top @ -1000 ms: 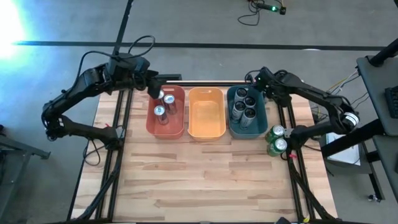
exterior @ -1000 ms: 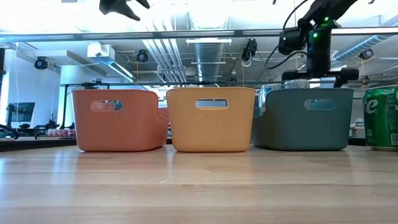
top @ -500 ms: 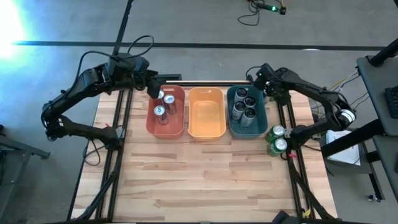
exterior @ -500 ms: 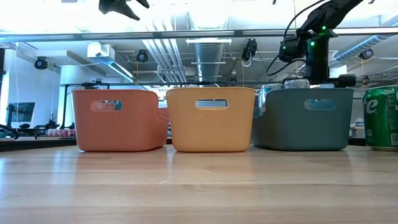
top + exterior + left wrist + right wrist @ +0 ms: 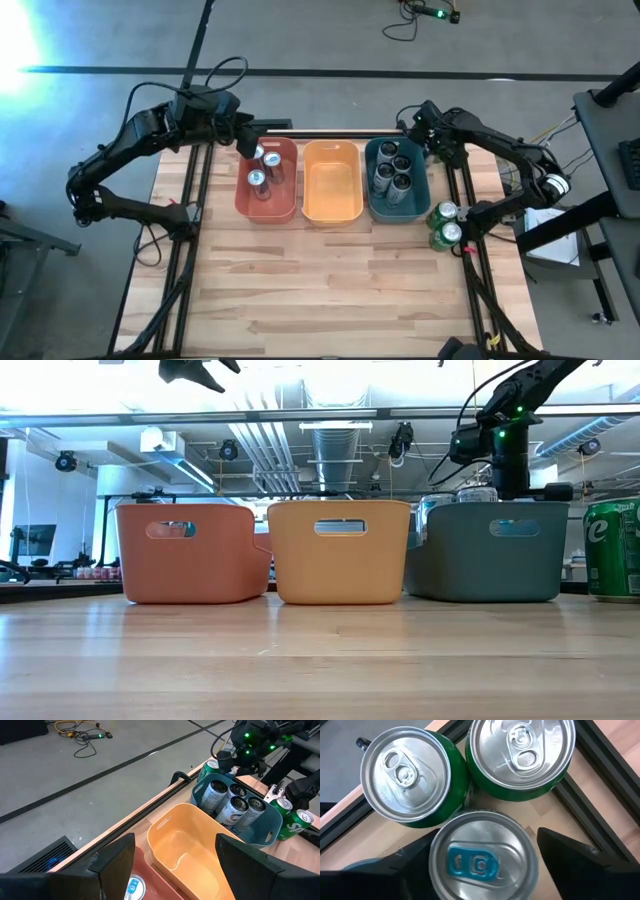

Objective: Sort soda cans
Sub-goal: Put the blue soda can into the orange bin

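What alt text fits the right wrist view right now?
Looking straight down on three upright cans packed together: two green cans and a silver-topped can with a blue tab between the right gripper's open dark fingers, on the wooden table.

Grey floor (image 5: 320, 35) round my wood surface (image 5: 320, 280), dark floor line (image 5: 320, 71), ceiling ducts (image 5: 335, 445), bright ceiling lights (image 5: 330, 385).
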